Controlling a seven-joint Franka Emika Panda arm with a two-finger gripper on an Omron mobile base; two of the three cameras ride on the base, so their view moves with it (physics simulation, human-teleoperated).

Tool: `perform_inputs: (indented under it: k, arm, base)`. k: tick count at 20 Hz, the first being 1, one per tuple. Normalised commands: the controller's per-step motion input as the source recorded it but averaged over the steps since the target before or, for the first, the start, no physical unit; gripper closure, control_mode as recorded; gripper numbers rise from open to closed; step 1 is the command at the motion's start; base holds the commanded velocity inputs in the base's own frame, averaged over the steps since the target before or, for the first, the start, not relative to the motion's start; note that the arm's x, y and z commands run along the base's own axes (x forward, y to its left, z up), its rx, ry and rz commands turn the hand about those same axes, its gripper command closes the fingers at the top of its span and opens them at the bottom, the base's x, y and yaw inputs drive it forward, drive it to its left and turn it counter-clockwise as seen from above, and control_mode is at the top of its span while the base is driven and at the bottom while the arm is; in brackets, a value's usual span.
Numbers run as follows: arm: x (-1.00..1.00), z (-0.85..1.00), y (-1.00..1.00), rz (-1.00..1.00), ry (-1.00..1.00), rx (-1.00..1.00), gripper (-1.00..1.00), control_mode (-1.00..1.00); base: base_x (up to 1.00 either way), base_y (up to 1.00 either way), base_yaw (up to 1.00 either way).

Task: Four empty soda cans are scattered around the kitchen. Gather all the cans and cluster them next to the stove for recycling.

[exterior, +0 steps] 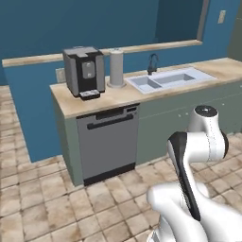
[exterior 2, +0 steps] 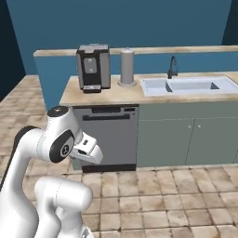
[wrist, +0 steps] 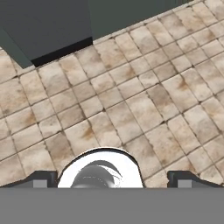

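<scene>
Rendered scene under even, diffuse light with no visible source. Soft shading darkens the recess beneath the dishwasher (exterior: 108, 142); the counter (exterior: 118, 97) shows no glare. Textures are slightly soft and pixelated; edges stay undistorted.

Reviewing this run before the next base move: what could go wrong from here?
1. No soda can or stove is in view; the counter carries a coffee machine and a tall silver cylinder, which could be mistaken for a can.
2. The arm is folded close to the dishwasher; driving forward may clip its door.
3. The open pincer points at the tiled floor, so the hand view won't help search the counter.
</scene>
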Motion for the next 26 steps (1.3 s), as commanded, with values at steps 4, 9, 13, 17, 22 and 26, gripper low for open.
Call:
perform_inputs:
  k: [4,9,13,17,22,26]
  arm:
    - [0.00,0.00,0.00,0.00,0.00,0.00,-1.00,1.00]
    - [0.00,0.00,0.00,0.00,0.00,0.00,-1.00,1.00]
    - [0.00,0.00,0.00,0.00,0.00,0.00,-1.00,1.00]
    - [0.00,0.00,0.00,0.00,0.00,0.00,-1.00,1.00]
    - [0.00,0.00,0.00,0.00,0.00,0.00,-1.00,1.00]
    - [0.00,0.00,0.00,0.00,0.00,0.00,-1.00,1.00]
  base:
    - [0.44,0.63,0.00]
    - [0.43,0.65,0.00]
    - [0.35,0.69,0.00]
    - [0.27,0.69,0.01]
    - [0.28,0.70,0.00]
    - [0.25,0.70,0.01]
